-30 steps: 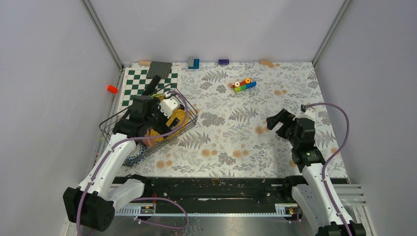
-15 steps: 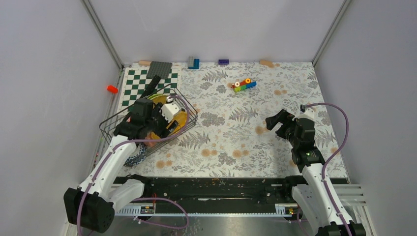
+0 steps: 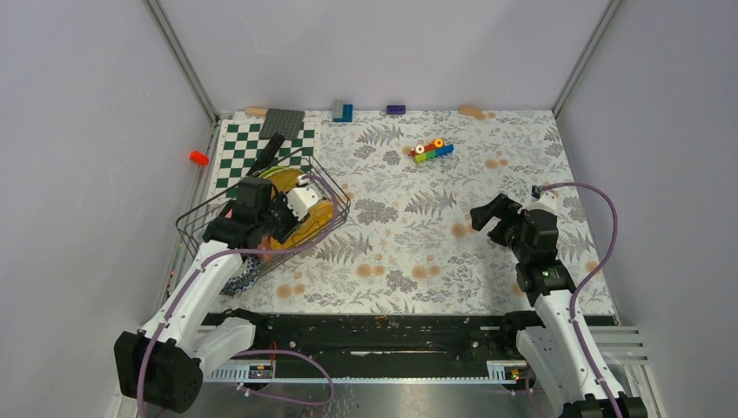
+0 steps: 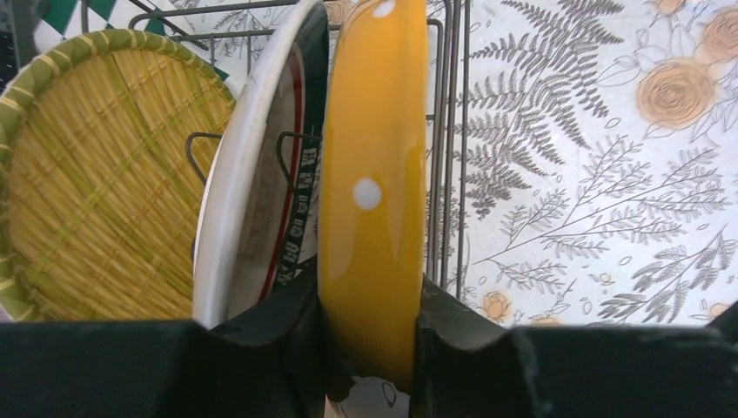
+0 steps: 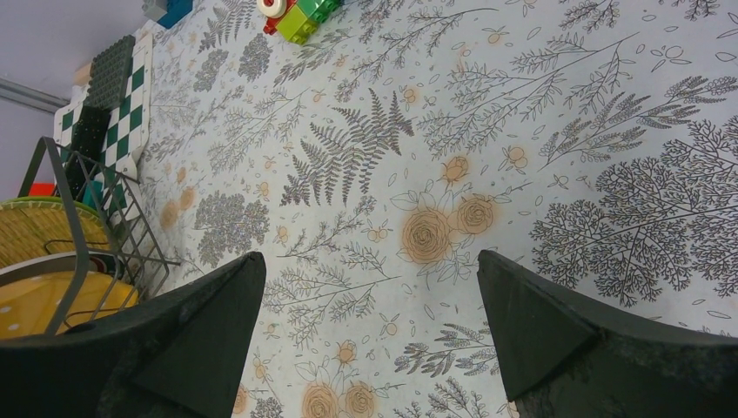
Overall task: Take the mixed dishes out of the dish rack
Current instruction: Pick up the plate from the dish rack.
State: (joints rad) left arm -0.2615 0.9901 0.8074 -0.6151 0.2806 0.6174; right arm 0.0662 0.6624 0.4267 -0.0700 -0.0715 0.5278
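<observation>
Both fingers of my left gripper (image 4: 371,348) pinch the yellow plate (image 4: 374,131), upright in the dish rack (image 4: 451,131) beside the white plate (image 4: 248,200); my right gripper (image 5: 370,300) hangs wide open; lifting crooked could snag the wires or drag its neighbour.

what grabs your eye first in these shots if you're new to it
The yellow plate with white dots stands on edge in the black wire dish rack, at the left of the top view, clamped between the fingers of the left gripper. Next, the right gripper hangs open over the floral cloth at the right.
</observation>
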